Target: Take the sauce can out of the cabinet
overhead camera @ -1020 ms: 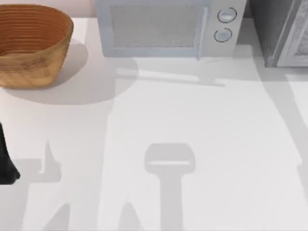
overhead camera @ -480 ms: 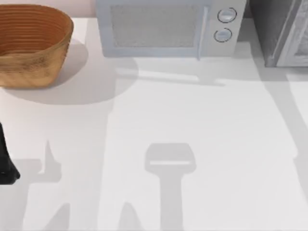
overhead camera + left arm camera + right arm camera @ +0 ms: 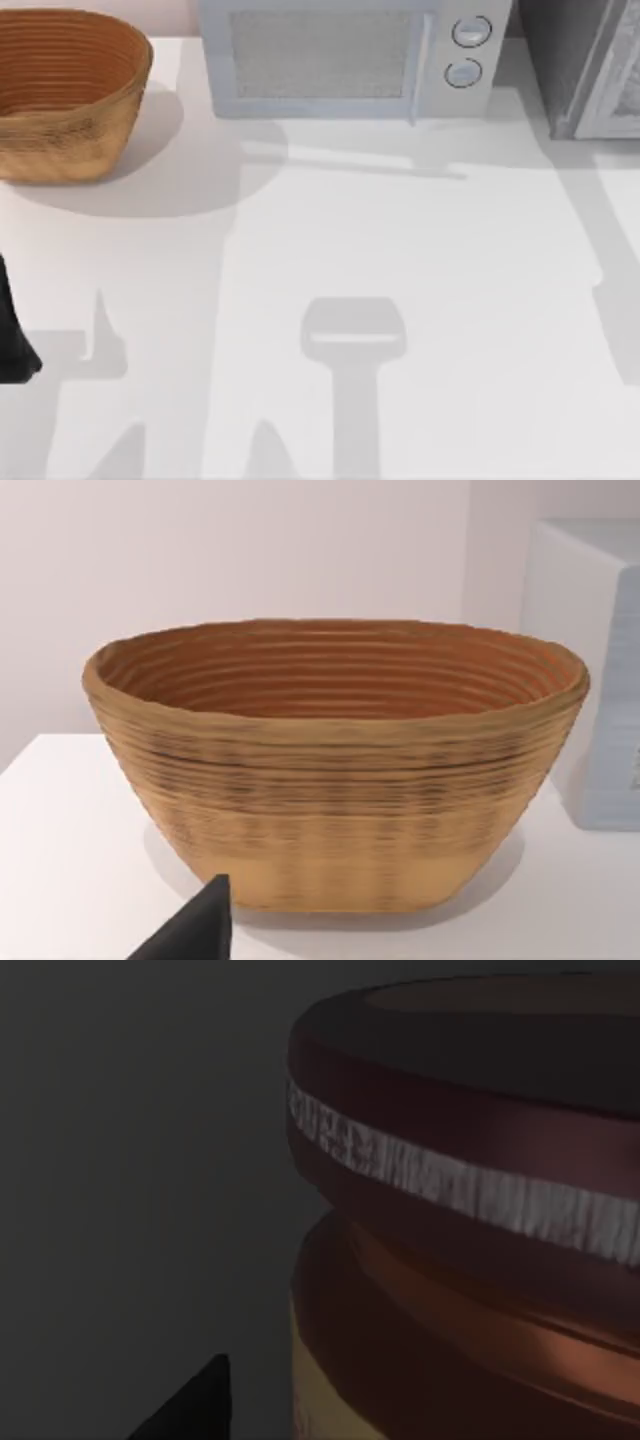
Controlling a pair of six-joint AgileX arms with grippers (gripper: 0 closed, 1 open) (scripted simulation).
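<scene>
- The left arm (image 3: 12, 335) sits at the table's left edge in the top view, a dark shape low and near the front, parked.
- In the left wrist view one dark fingertip (image 3: 195, 930) of the left gripper pokes into the frame, pointing up.
- In the right wrist view, which is dim, one dark fingertip (image 3: 195, 1408) of the right gripper pokes in the same way.
- The right gripper's fingertip has a gap between it and the round surface it faces.
</scene>
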